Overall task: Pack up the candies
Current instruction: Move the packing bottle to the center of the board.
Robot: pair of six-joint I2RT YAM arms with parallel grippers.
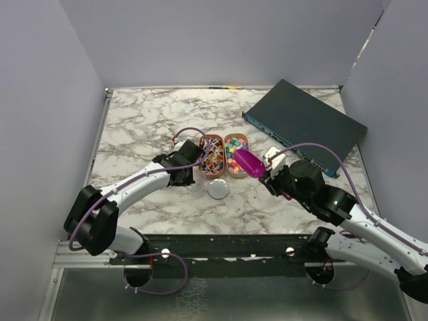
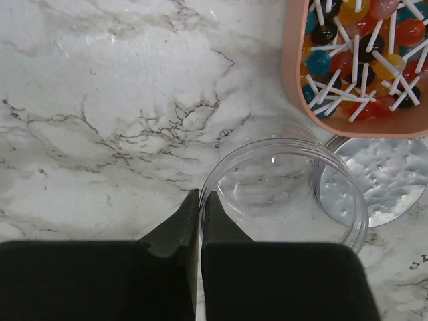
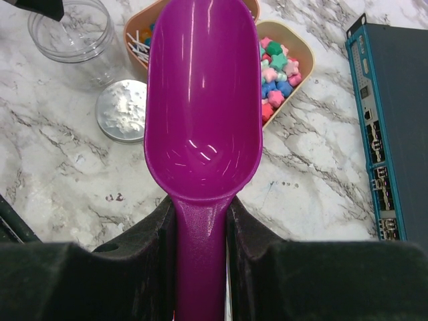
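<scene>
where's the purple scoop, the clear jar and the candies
purple scoop [image 3: 204, 100]: right wrist view, inside of its bowl
clear jar [image 2: 277, 190]: left wrist view, its bare bottom
candies [image 3: 277, 70]: right wrist view, right part of the heap

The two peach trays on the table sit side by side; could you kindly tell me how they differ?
The left tray holds glossy round lollipops on white sticks; the right tray holds small chunky pastel candies without sticks. The clear jar stands beside the left tray, while the purple scoop hovers by the right tray. Both are peach, rounded oblong, and filled.
</scene>
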